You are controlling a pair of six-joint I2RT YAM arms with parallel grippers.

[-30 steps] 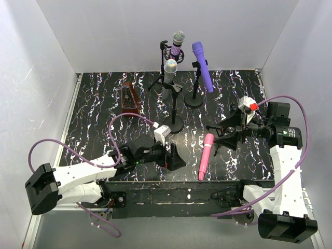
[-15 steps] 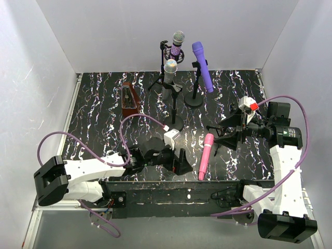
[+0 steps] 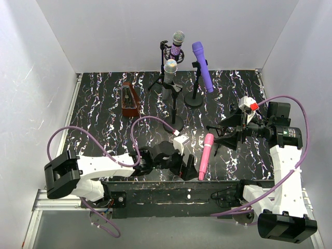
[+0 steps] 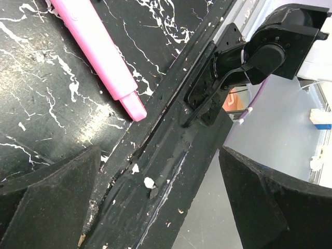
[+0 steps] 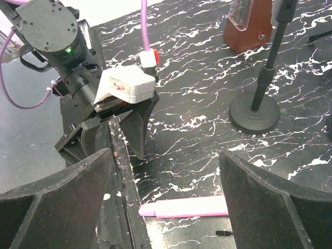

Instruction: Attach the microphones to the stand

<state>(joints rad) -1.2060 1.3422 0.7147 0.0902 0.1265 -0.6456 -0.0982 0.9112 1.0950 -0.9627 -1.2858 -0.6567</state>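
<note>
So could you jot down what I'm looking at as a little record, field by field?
Mounted: glittery purple microphone, silver microphone, violet microphone
Loose: pink microphone, lying flat near the table's front edge
Left fingers: open, empty, close to the pink microphone's handle end
Right fingers: open, empty, near its other end
Also there: dark red box, left of the stands

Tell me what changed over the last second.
The left claw, open and empty, swept rightward toward the handle end of the lying pink stick microphone. Nothing was grasped or released. That microphone and the open right claw stayed put.
</note>
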